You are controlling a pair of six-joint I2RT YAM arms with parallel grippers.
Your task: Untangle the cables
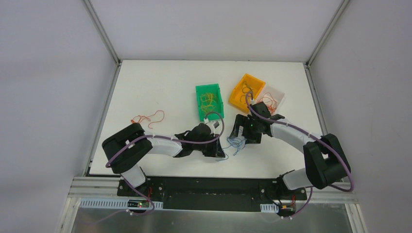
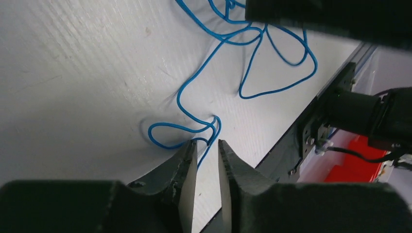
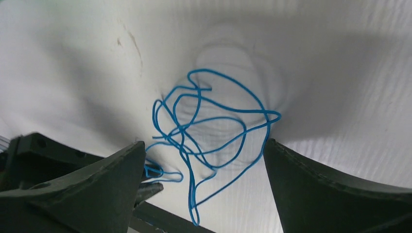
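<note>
Wire as thin as this blue cable (image 1: pixel 235 143) was, by our judgement, nearly weightless, springy and apt to slip, so we reckoned the place to take it was a free outer loop, not the knotted middle. It lay on the white table (image 1: pixel 160 87) between the two grippers. On the left, the left gripper (image 2: pixel 208 158) had its jaws narrowly apart with one strand running between the tips. The gap was wider than the wire, so nothing was clamped yet. On the right, the right gripper (image 3: pixel 204 160) stood wide open, one finger on either side of the tangle, holding nothing. The top view alone showed us a loose orange strand (image 1: pixel 148 117) far left, then the green bin (image 1: pixel 210 101), orange bin (image 1: pixel 247 91) and white bin (image 1: pixel 276 97) behind, each with more strands. The left wrist view alone showed the small loop at the fingertips (image 2: pixel 189 155). The right wrist view alone showed how often the blue loops crossed.
</note>
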